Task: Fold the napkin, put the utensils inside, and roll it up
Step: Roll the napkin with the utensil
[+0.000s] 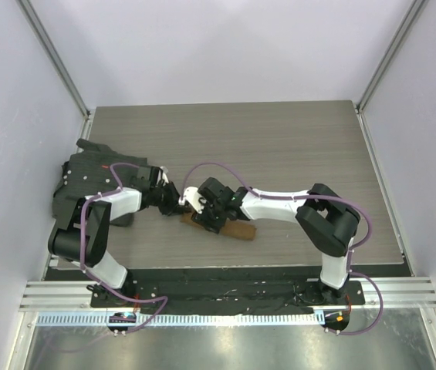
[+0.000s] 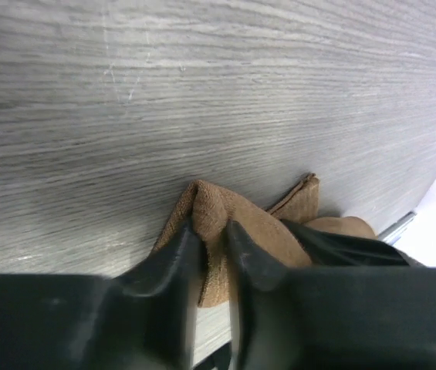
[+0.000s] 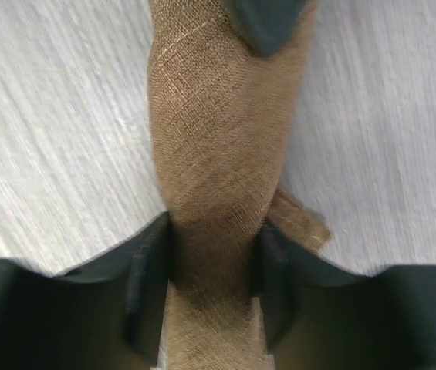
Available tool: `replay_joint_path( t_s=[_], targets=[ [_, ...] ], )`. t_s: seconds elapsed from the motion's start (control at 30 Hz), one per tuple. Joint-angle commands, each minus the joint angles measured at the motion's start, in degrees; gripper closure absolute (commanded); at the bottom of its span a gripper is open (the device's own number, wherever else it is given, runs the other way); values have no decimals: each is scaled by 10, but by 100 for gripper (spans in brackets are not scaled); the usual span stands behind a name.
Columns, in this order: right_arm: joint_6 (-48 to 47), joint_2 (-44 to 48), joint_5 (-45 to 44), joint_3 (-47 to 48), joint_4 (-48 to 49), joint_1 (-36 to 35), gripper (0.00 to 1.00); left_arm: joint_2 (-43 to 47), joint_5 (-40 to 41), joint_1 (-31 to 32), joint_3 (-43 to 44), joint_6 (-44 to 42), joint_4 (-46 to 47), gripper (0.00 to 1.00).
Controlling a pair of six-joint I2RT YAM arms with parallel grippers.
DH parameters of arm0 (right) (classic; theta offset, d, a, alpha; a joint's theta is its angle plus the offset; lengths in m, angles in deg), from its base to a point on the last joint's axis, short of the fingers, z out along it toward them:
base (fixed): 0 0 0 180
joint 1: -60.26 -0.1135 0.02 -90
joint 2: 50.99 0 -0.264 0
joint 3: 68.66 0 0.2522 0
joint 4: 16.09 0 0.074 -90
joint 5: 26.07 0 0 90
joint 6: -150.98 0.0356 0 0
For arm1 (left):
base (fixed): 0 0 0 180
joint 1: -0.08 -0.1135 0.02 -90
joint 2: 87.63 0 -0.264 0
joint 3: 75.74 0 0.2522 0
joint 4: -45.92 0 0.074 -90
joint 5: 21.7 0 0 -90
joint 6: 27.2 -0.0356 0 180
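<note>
The napkin [image 1: 235, 230] lies as a tan-brown roll on the wooden table, between both arms. My left gripper [image 1: 173, 203] is shut on a bunched fold at the roll's left end [image 2: 216, 210], with cloth pinched between its fingers [image 2: 177, 258]. My right gripper [image 1: 202, 213] straddles the roll [image 3: 218, 131] crosswise, and its two pads [image 3: 150, 270] press against the roll's sides. A loose napkin corner [image 3: 302, 223] sticks out at the back of the roll. The utensils are hidden from every view.
A dark grey-black textured mat [image 1: 86, 181] lies crumpled at the table's left edge, behind the left arm. White walls with metal rails enclose the table on the left, back and right. Bare wood [image 1: 279, 146] stretches behind the roll.
</note>
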Motion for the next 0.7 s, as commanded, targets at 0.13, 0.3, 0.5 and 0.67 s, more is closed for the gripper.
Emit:
replay_joint_path(
  t_s=[0.13, 0.3, 0.5, 0.67],
  targets=[
    [42, -32, 193, 38, -52, 76, 64, 76, 107, -2, 17, -34, -82, 43],
    [83, -80, 349, 70, -90, 130, 68, 119, 148, -5, -1, -44, -102, 34],
    [114, -152, 481, 122, -115, 166, 69, 163, 100, -5, -47, -44, -38, 34],
    [151, -201, 546, 149, -117, 186, 69, 178, 71, -5, -79, -32, 20, 36]
  ],
)
